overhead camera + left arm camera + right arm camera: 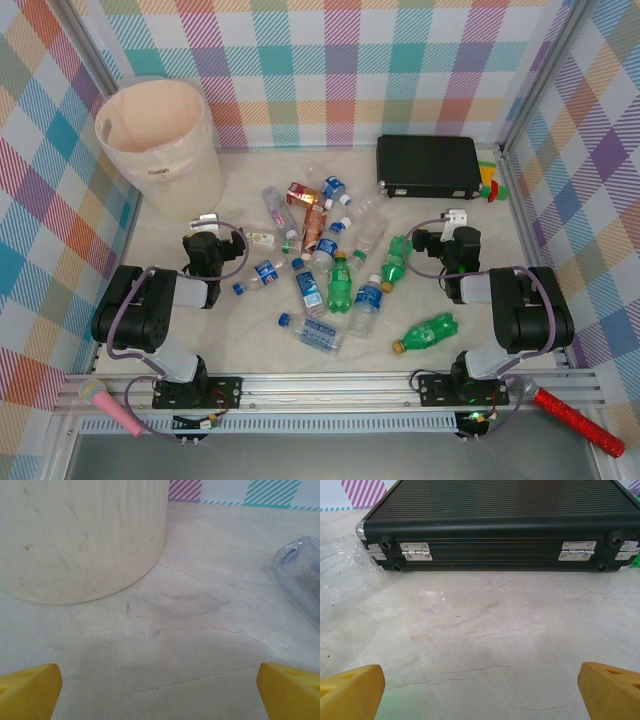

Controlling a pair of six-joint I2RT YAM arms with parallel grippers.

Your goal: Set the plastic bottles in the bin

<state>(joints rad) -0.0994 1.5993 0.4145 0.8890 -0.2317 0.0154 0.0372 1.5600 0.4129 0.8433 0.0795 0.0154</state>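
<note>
Several plastic bottles lie scattered mid-table: clear ones with blue labels (310, 288), green ones (340, 282) (426, 332), and a brown-labelled one (314, 226). The cream bin (160, 145) stands at the back left; its wall (80, 535) fills the upper left of the left wrist view. My left gripper (206, 222) (160, 695) sits just in front of the bin, open, bare table between its yellow fingertips (30, 690). My right gripper (455, 220) (480, 695) is open too, facing the black case (495, 525), nothing between its fingers (610, 690).
The black rectangular case (428, 165) lies at the back right with a small green and red object (490, 185) beside it. A clear bottle (300, 575) lies right of the left gripper, another (345, 570) left of the right gripper. Checked walls enclose the table.
</note>
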